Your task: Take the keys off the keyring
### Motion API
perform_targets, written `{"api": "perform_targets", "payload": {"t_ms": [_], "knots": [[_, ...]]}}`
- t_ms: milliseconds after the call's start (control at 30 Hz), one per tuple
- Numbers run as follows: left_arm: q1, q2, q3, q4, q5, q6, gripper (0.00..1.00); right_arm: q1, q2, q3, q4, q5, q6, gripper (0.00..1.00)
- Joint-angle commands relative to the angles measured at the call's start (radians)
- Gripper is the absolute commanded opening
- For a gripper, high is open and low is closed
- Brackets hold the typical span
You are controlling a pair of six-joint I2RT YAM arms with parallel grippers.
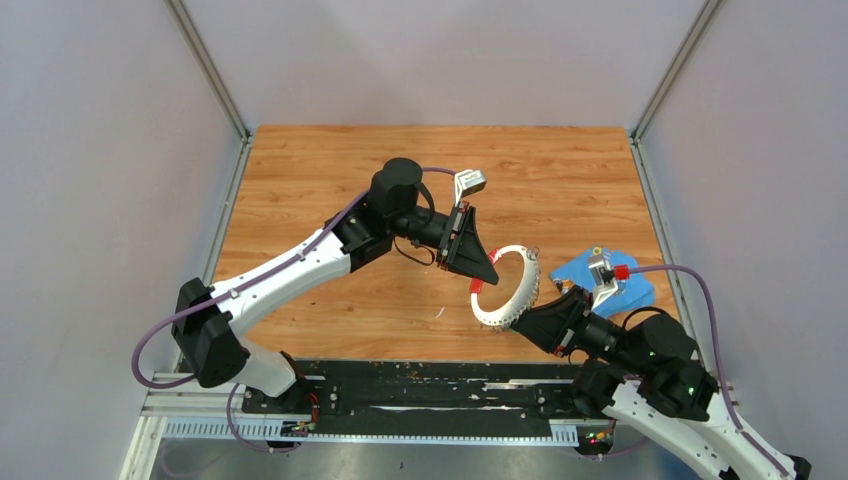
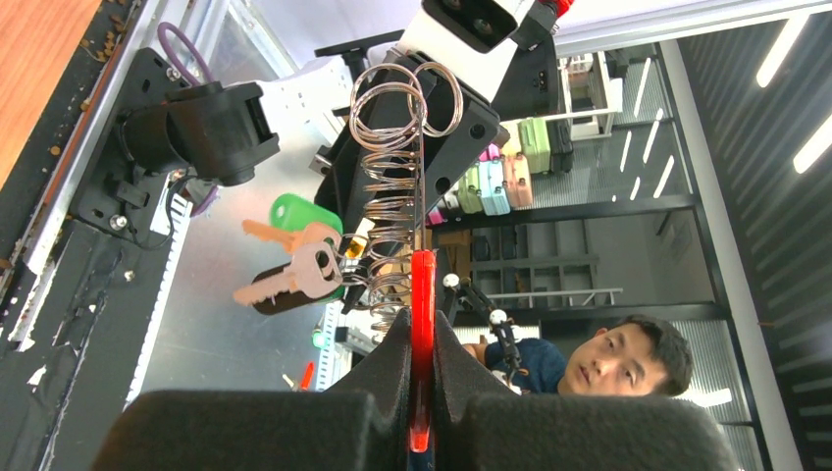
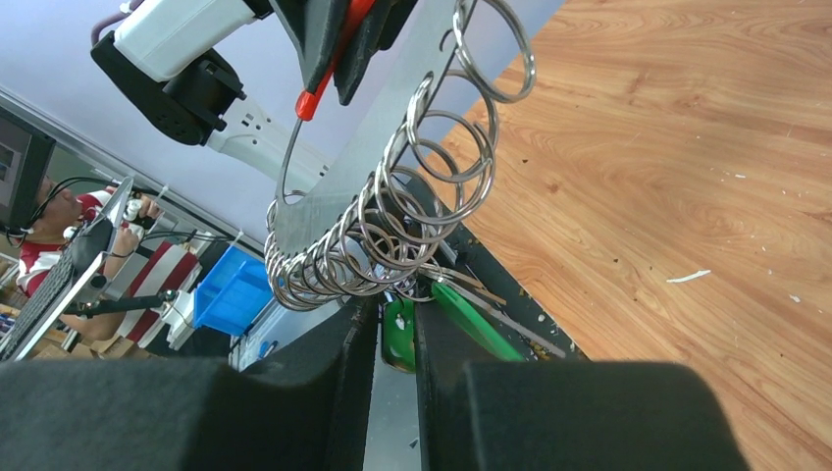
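Since the ring (image 1: 527, 275) has to be steady for keys to come off, both claws hold it up off the worktop (image 1: 300, 200), over the right half, toward the near edge.

Top: the left claw (image 1: 482, 275) reaches in from the left and is clamped on the red sleeve (image 1: 478, 287) at the ring's left arc. The right claw (image 1: 530, 305) comes up from the near right corner to the ring's lower right. A blue cloth (image 1: 590, 268) lies flat by the right edge, apart from the ring. The keys are too small to pick out here.

Left wrist: the fingers are pressed together on the sleeve (image 2: 423, 285) with no gap, and the ring stands edge-on above them. The sleeve likely gives a non-slip anchor. A stack of small loops (image 2: 392, 167) is threaded on the ring. The keys (image 2: 299, 275) hang off to the left of it: pale ones, one dark, one with a green head.

Right wrist: the right claw (image 3: 395, 343) is almost fully closed, with a green key head (image 3: 397, 334) filling the narrow gap, so it reads as pinched. The loops (image 3: 392, 245) bunch just above its fingers. The sleeve (image 3: 316, 98) is in the left claw at the top.

Judgement: the left claw anchors and the right works a key off. No key is off yet.
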Motion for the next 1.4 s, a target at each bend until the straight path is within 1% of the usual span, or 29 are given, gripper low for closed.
{"api": "perform_targets", "payload": {"t_ms": [0,400,567,733,900,1133,1300,1367], "knots": [[0.000,0.012,0.027,-0.006,0.054,-0.036,0.00,0.007,-0.010,-0.015,0.025,-0.003,0.019,0.22],[-0.005,0.020,0.024,-0.007,0.051,-0.033,0.00,0.007,-0.008,0.000,0.042,0.027,0.004,0.21],[-0.005,0.019,0.032,-0.006,0.038,-0.033,0.00,0.007,-0.019,-0.013,0.034,0.023,0.021,0.13],[0.005,0.008,0.029,-0.005,0.008,-0.025,0.00,0.007,-0.038,-0.016,-0.002,0.036,0.035,0.01],[0.025,-0.010,-0.001,-0.002,-0.024,-0.014,0.00,0.008,-0.026,0.016,-0.048,0.054,0.029,0.01],[0.081,-0.059,-0.052,0.000,-0.093,-0.007,0.00,0.006,0.000,0.059,-0.155,0.106,0.024,0.01],[0.093,-0.073,-0.110,0.001,-0.120,0.000,0.00,0.007,0.011,0.097,-0.223,0.171,0.007,0.01],[0.095,-0.076,-0.124,0.001,-0.122,0.002,0.00,0.007,0.027,0.121,-0.257,0.234,-0.005,0.01]]}}
